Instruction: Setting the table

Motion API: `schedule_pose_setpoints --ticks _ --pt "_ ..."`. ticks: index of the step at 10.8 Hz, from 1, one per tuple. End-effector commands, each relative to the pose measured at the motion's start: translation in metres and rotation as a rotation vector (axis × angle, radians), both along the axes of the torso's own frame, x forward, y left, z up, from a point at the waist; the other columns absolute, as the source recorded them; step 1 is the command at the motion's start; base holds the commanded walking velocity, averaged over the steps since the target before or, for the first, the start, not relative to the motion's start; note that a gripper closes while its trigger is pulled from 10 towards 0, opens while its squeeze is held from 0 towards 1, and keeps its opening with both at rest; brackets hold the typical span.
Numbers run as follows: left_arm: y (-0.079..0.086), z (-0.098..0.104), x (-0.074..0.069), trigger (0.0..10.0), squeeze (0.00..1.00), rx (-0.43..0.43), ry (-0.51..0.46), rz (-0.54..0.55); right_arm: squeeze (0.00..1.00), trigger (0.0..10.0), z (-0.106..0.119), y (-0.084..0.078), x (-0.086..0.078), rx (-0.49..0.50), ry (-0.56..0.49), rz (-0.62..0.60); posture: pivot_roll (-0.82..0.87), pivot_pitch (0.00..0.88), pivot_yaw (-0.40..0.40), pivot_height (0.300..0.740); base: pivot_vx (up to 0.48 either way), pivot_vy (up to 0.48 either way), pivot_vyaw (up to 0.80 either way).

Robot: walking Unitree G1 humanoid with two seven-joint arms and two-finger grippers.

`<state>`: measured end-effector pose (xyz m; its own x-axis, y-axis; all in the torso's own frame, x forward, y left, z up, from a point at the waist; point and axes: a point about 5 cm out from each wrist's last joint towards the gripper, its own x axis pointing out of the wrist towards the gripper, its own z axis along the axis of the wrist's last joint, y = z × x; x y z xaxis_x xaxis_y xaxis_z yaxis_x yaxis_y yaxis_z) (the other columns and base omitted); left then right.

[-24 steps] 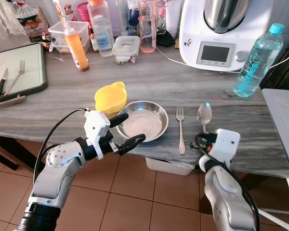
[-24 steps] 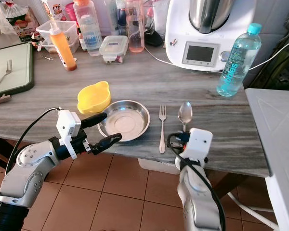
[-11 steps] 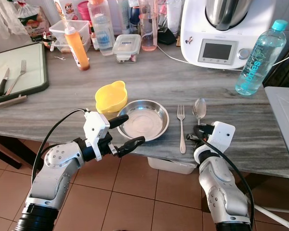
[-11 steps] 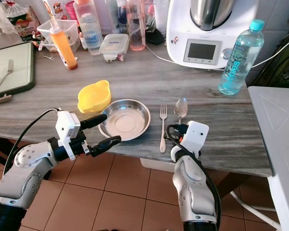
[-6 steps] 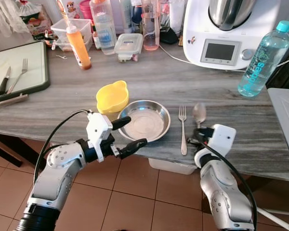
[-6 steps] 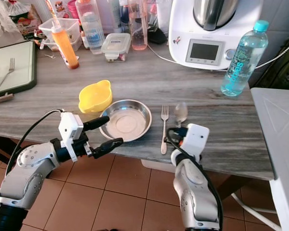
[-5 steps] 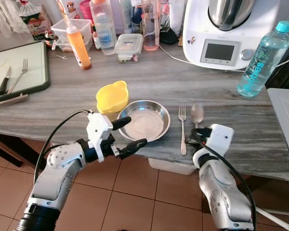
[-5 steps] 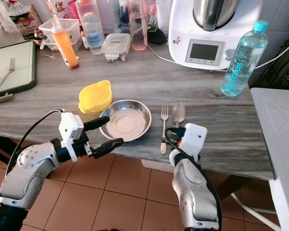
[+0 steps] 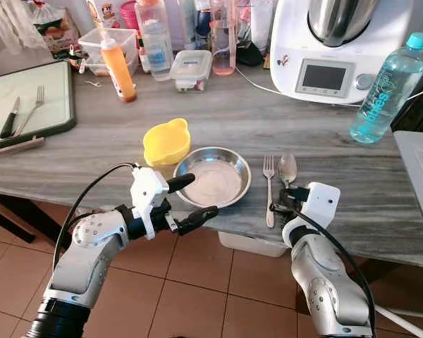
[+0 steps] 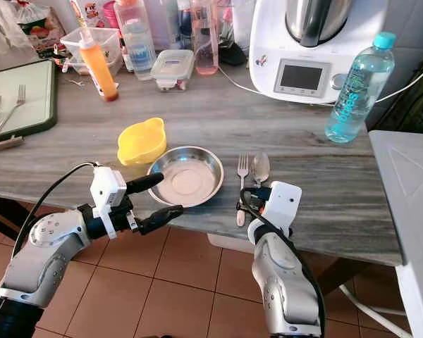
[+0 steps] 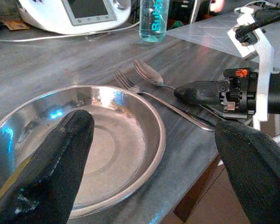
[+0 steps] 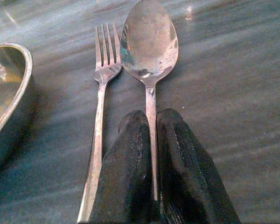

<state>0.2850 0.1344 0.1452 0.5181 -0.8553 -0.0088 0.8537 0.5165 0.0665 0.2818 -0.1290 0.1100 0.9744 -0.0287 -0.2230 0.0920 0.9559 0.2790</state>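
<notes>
Right gripper (image 12: 151, 154): was seen at the near edge of the grey table (image 9: 92, 134), fingers pinched tight on the spoon's handle.
Spoon (image 12: 148, 42): was laid flat on the table, bowl pointing far, just right of the fork and almost touching it.
Fork (image 9: 268, 186): was laid flat, tines far, between the spoon and the steel plate.
Steel plate (image 9: 215, 182): was set near the table's near edge, left of the fork.
Yellow bowl (image 9: 166, 142): was placed at the plate's far left, touching or nearly so.
Left gripper (image 9: 187, 198): was held just off the near edge by the plate, fingers spread wide, nothing between them.
</notes>
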Motion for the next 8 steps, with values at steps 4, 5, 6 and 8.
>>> schedule_pose_setpoints --ticks 4,5,6,8 --pt "0.001 -0.002 0.001 10.0 0.0 0.026 -0.002 -0.006 0.0 10.0 -0.028 0.005 -0.008 0.052 0.14 -0.031 0.11 0.114 0.101 0.74 0.0 0.0 0.0" --pt "0.001 -0.002 0.002 10.0 0.0 0.029 -0.004 -0.007 0.0 10.0 -0.028 0.003 -0.006 0.048 0.138 -0.042 0.11 0.111 0.103 0.74 0.0 0.0 0.0" --pt "0.0 -0.001 0.002 10.0 0.0 0.031 -0.005 -0.009 0.0 10.0 -0.029 0.0 -0.005 0.042 0.136 -0.05 0.11 0.11 0.104 0.74 0.0 0.0 0.0" --pt "0.0 -0.002 0.002 10.0 0.0 0.036 -0.005 -0.011 0.0 10.0 -0.028 -0.002 -0.002 0.037 0.13 -0.058 0.11 0.108 0.104 0.74 0.0 0.0 0.0"
